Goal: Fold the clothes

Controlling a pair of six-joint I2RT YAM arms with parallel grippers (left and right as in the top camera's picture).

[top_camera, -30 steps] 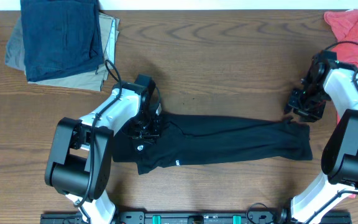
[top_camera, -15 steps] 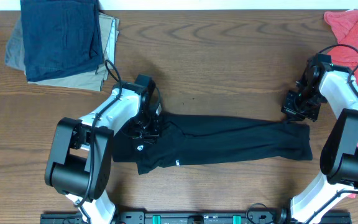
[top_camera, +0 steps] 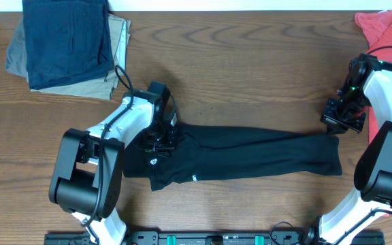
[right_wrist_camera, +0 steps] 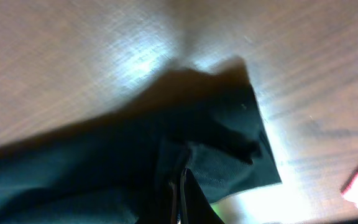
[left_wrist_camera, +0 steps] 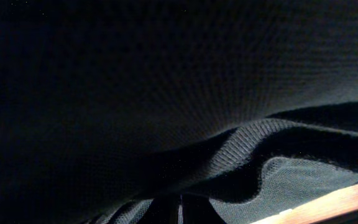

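at the far left of the brown wooden table (top_camera: 250,75), a stack of folded navy-blue and khaki garments (top_camera: 67,44) is lying apart from the work. next, the left gripper (top_camera: 158,139) is resting on the left end of the large black soft-fabric shirt with small white logo prints (top_camera: 250,153). its jaws are standing closed. in the left wrist view dark knitted cloth (left_wrist_camera: 166,93) is filling almost the whole picture and bunching at the tips (left_wrist_camera: 180,210), so i am judging that it is pinching the shirt there. the shirt is lying across the middle of the table as one long narrow band, reaching from one arm to the other. at its right end the right gripper (top_camera: 342,124) is sitting at the upper corner with jaws pressed together. in the right wrist view a ridge of black cloth (right_wrist_camera: 104,168) is rising into the tips (right_wrist_camera: 180,193), so it seems to be holding that corner. a crumpled coral-red t-shirt (top_camera: 386,27) is lying at the far right.

the lengthwise folding is looking done, since the shirt is narrow. the crosswise folds, bringing one end over the other into a compact packet, are remaining.
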